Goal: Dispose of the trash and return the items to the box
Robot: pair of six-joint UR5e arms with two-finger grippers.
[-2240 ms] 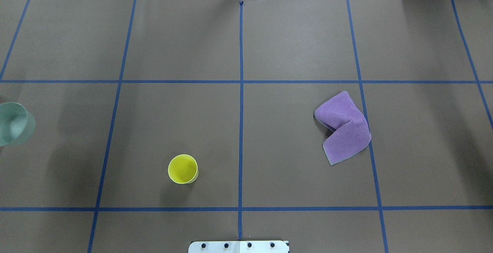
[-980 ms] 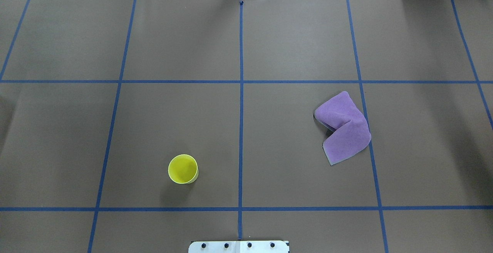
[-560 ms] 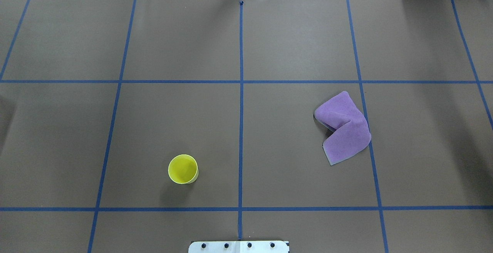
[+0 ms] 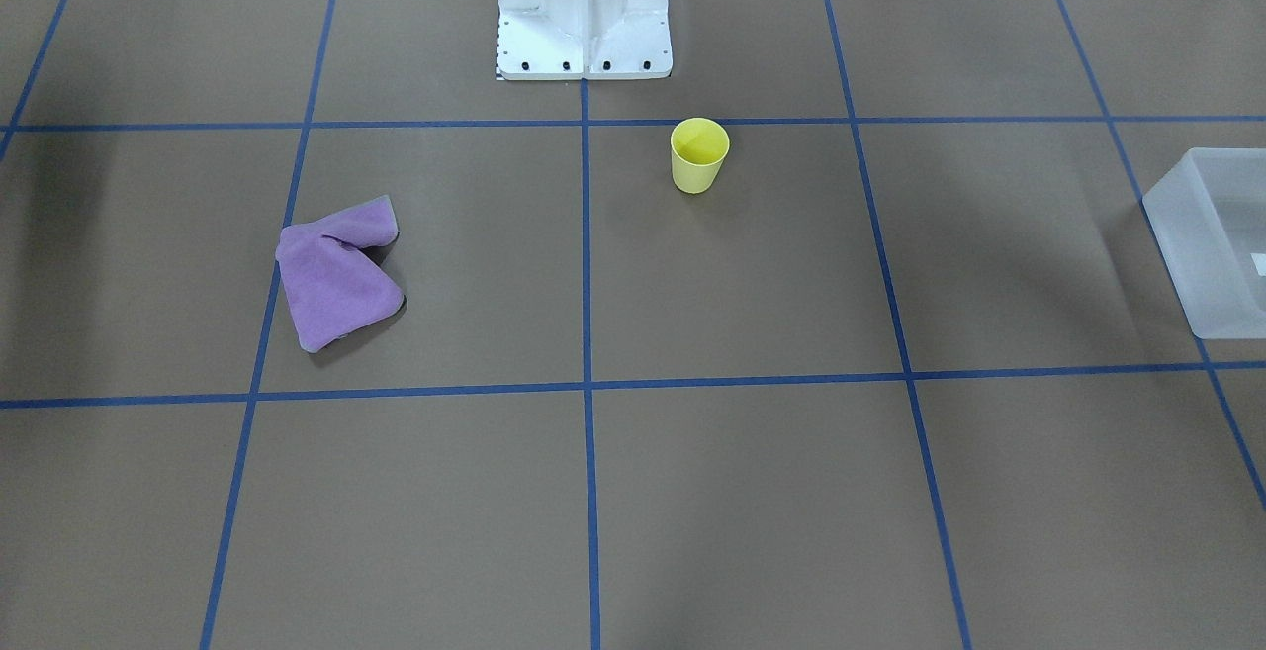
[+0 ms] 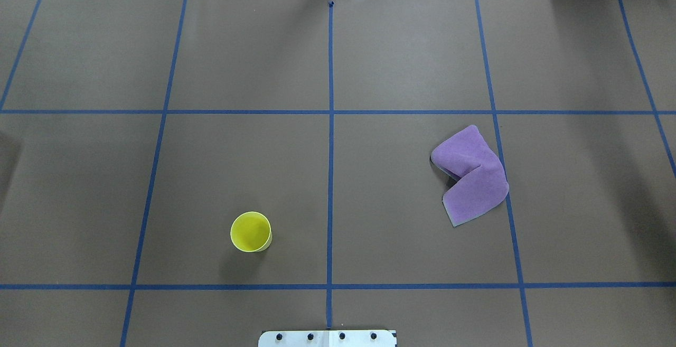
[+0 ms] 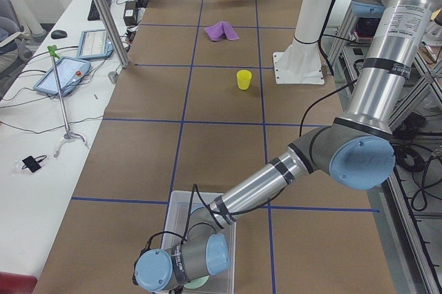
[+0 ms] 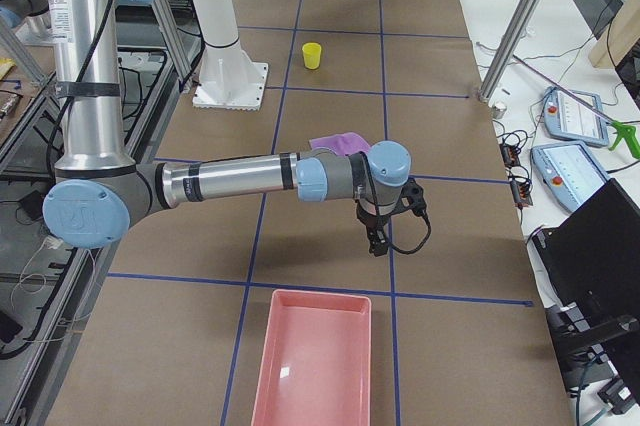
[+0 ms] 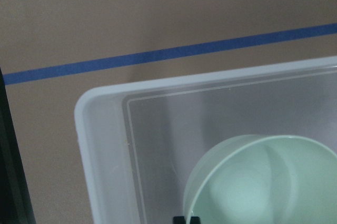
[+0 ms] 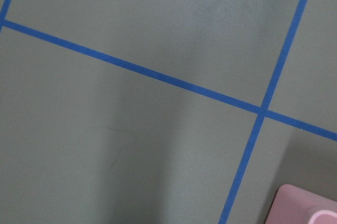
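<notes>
The yellow cup (image 5: pixel 251 232) stands upright on the table in front of the robot base, and also shows in the front-facing view (image 4: pixel 699 155). The sage-green bowl (image 8: pixel 263 182) is inside the frosted-white box (image 8: pixel 89 129), at the table's end on my left (image 4: pixel 1212 234). My left gripper (image 6: pixel 185 281) reaches down into the box. One black fingertip (image 8: pixel 184 220) sits at the bowl's rim, and the gripper looks shut on it. My right gripper (image 7: pixel 375 241) points down over bare table. It is open.
A crumpled purple cloth (image 5: pixel 471 175) lies on the right half of the table. A pink tray (image 7: pixel 310 366) sits at the table's right end, close to the right gripper. The white pedestal (image 4: pixel 584 7) stands at the robot's edge.
The bowl, held at the overhead view's left edge 2.2 s ago, left that view by 1.0 s ago. Cup and cloth have not moved.
</notes>
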